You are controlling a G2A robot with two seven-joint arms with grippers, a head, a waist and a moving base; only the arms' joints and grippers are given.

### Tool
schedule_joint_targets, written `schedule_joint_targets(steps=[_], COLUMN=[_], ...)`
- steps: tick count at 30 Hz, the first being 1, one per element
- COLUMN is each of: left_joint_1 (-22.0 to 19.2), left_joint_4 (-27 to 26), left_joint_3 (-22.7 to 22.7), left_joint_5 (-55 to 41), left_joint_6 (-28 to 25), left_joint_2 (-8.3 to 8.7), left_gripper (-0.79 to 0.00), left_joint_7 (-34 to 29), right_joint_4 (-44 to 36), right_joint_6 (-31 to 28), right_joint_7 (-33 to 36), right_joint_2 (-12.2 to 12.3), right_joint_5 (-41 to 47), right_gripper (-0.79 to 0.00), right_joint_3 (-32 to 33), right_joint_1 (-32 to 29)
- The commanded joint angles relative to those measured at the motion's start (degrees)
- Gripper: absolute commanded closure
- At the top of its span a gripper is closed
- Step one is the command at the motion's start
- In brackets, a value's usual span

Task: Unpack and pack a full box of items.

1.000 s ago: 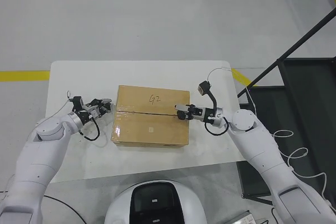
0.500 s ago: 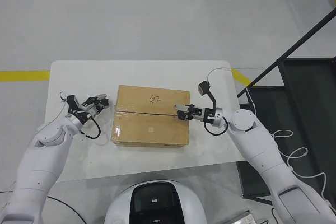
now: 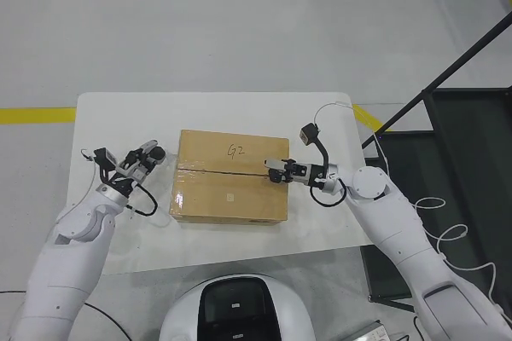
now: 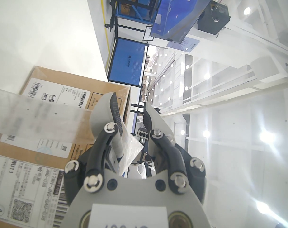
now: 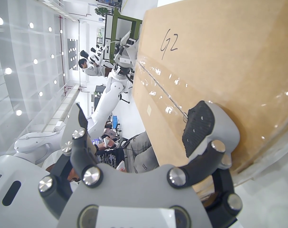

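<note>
A closed cardboard box (image 3: 230,196) marked with handwriting lies mid-table, clear tape along its top seam. My left gripper (image 3: 145,157) hangs just off the box's left end, tilted upward. In the left wrist view its fingers (image 4: 115,110) stand a little apart, and a strip of clear tape (image 4: 39,119) runs from the labelled box side (image 4: 51,81) and clings to one finger. My right gripper (image 3: 277,169) is open at the right end of the seam. One pad (image 5: 198,124) rests on the box top (image 5: 217,48); the other finger is in the air above it.
The box sits on a white table (image 3: 111,119) with bare surface on all sides. A black metal rack (image 3: 469,128) stands beyond the table's right edge. A yellow floor line (image 3: 26,114) runs at the far left.
My left gripper has drawn back leftward from the box's left end and tipped upward, the tape strip trailing with it. The right arm and the box have stayed put.
</note>
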Motion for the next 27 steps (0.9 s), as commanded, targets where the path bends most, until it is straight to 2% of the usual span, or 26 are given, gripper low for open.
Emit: schedule_joint_targets(steps=[1,7,19,22,27], left_joint_1=[0.9,1.8,1.0,1.2,2.6], left_joint_4=[-1.2,-3.3,-6.4,-7.5,-9.9], left_joint_3=[-0.5,0.3,3.6,3.9,3.9], left_joint_5=[-0.5,1.1,8.2,10.6,13.3], left_joint_6=[-1.4,-2.9,-4.7,-6.5,-12.6], left_joint_2=[-0.01,-0.23,-0.96,-1.0,-0.97], left_gripper=[-0.243,-0.292,-0.32,-0.326,-0.354], left_joint_7=[-1.0,-3.0,-3.3,-3.7,-5.0], right_joint_4=[-0.1,-0.2,-0.7,-0.9,-1.2], right_joint_6=[0.0,0.0,0.2,0.2,0.3], right_joint_7=[0.0,-0.1,-0.3,-0.3,-0.3], right_joint_2=[0.0,0.0,0.0,0.0,0.0], right_joint_5=[0.0,-0.1,-0.4,-0.4,-0.6], right_gripper=[-0.785,-0.785,-0.785,-0.785,-0.785], right_joint_3=[0.1,0.2,0.8,0.8,0.8], right_joint_1=[-0.1,-0.1,-0.5,-0.6,-0.7])
